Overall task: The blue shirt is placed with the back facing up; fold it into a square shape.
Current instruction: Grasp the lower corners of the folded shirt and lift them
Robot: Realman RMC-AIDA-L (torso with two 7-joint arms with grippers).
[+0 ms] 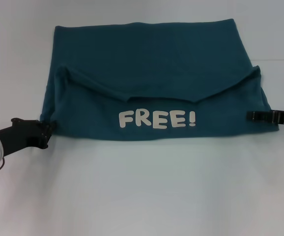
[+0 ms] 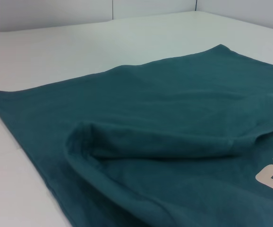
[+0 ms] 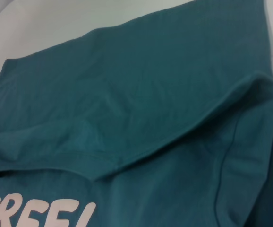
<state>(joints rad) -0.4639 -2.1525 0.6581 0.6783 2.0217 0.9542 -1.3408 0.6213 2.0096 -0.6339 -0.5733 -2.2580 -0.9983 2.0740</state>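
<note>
Shirt (image 1: pixel 152 73): soft, limp, light; hold near-edge corners. Left tool (image 1: pixel 46 132), right tool (image 1: pixel 252 116) there; grip state indiscernible.

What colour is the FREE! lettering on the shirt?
White, on the teal-blue shirt; the lettering shows best in the head view.

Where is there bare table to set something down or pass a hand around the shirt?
The table is bare between the shirt and the near edge, and behind the shirt's far hem. Crowded: the near corners, left gripper and right gripper at the cloth.
</note>
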